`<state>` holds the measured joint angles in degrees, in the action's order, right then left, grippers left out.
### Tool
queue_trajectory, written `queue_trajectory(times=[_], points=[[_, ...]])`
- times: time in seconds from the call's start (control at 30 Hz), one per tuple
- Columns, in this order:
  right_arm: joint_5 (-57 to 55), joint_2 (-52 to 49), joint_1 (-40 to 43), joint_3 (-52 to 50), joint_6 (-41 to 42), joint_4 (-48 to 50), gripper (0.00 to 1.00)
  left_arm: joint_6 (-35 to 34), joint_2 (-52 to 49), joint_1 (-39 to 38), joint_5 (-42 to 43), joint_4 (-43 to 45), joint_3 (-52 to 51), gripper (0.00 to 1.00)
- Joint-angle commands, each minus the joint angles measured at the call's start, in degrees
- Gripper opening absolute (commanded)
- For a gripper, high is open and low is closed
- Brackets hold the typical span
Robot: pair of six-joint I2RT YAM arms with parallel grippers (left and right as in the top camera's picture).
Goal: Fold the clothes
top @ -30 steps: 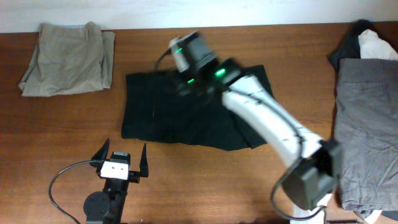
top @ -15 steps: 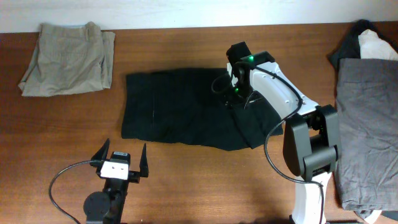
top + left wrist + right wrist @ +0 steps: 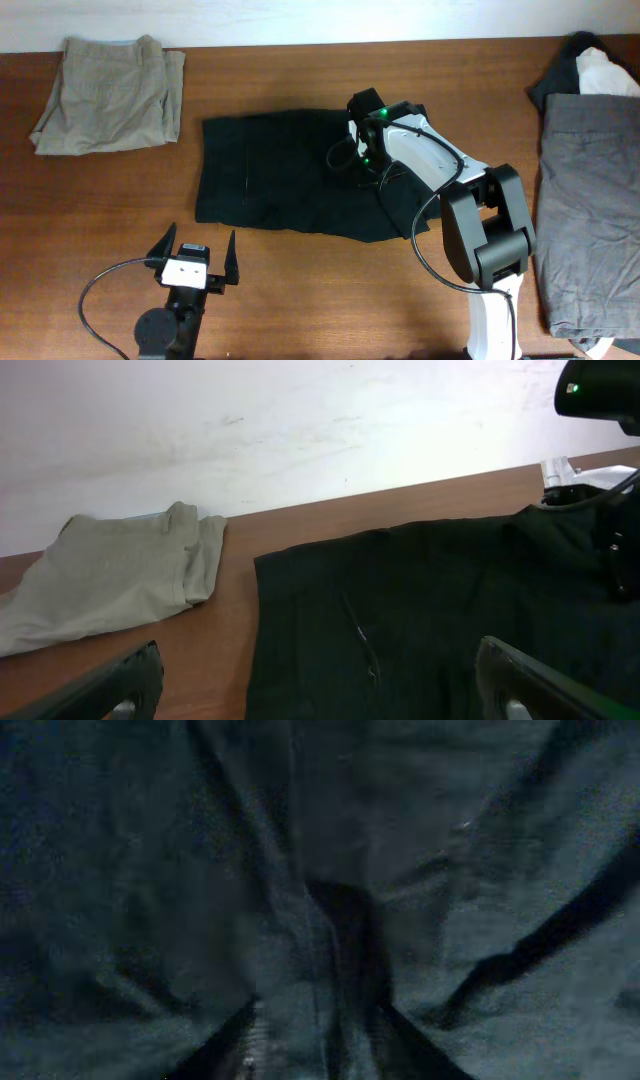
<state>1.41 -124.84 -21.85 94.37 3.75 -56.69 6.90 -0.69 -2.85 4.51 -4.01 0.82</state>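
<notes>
The black shorts-like garment [image 3: 270,180] lies spread flat at the table's middle, with a wrinkled, doubled-over right end. It also shows in the left wrist view [image 3: 430,600]. My right gripper [image 3: 362,160] is pressed down on its right part. In the right wrist view its fingers [image 3: 320,1020] pinch a raised ridge of the black cloth [image 3: 150,870]. My left gripper [image 3: 192,262] is open and empty near the front edge, short of the garment; its fingertips frame the left wrist view [image 3: 320,700].
A folded khaki-beige garment [image 3: 105,95] lies at the back left and also shows in the left wrist view [image 3: 110,575]. A grey garment [image 3: 590,200] covers the right edge, with a white one [image 3: 605,70] and dark cloth behind it.
My right arm drew back from the garment's upper middle to its right part, then came down and slightly left onto the cloth. The left arm has not moved.
</notes>
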Motion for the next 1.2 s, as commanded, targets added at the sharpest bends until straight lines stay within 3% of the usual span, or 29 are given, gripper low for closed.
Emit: queue_trajectory(times=[0.0, 0.07, 0.33, 0.5, 0.53, 0.7, 0.73, 0.77, 0.83, 0.9, 0.97, 1.03, 1.13, 1.17], points=[[-4.3, -0.4, 0.2, -0.4, 0.2, 0.6, 0.20, 0.9, 0.3, -0.1, 0.6, -0.1, -0.3, 0.99], [-6.0, -0.4, 0.2, -0.3, 0.3, 0.7, 0.04, 0.9, 0.3, -0.1, 0.6, -0.1, -0.3, 0.99], [-18.1, 0.1, 1.4, 5.8, 2.3, -2.8, 0.04, 0.9, 0.3, -0.1, 0.6, -0.1, -0.3, 0.99], [-23.7, 0.3, 7.3, 5.9, 2.8, -4.8, 0.04, 0.9, 0.3, -0.1, 0.6, -0.1, -0.3, 0.99], [-23.5, 0.3, 8.4, 5.9, 3.0, -4.8, 0.16, 0.9, 0.3, -0.1, 0.6, -0.1, -0.3, 0.99], [-23.8, 0.3, 16.4, 5.9, 3.3, -3.7, 0.14, 0.9, 0.3, -0.1, 0.6, -0.1, -0.3, 0.99], [-23.7, 0.3, 17.9, 5.9, 3.9, -3.7, 0.17, 0.9, 0.3, -0.1, 0.6, -0.1, -0.3, 0.99], [-22.9, 0.3, 19.1, 5.9, 3.8, -3.9, 0.33, 0.9, 0.3, -0.1, 0.6, -0.1, -0.3, 0.99], [-19.7, 0.5, 20.3, 6.0, 3.8, -5.3, 0.31, 0.9, 0.3, -0.1, 0.6, -0.1, -0.3, 0.99], [-15.2, 1.9, 20.0, 6.4, 3.8, -7.0, 0.18, 0.9, 0.3, -0.1, 0.6, -0.1, -0.3, 0.99], [-12.2, 5.1, 18.7, 8.2, 3.8, -7.7, 0.17, 0.9, 0.3, -0.1, 0.6, -0.1, -0.3, 0.99], [-10.0, 8.9, 16.8, 10.1, 3.8, -7.6, 0.30, 0.9, 0.3, -0.1, 0.6, -0.1, -0.3, 0.99], [-2.7, 13.3, 10.7, 11.1, 1.0, -7.8, 0.67, 0.9, 0.3, -0.1, 0.6, -0.1, -0.3, 0.99], [-2.7, 12.9, 8.6, 10.8, 1.0, -8.1, 0.72, 0.9, 0.3, -0.1, 0.6, -0.1, -0.3, 0.99]])
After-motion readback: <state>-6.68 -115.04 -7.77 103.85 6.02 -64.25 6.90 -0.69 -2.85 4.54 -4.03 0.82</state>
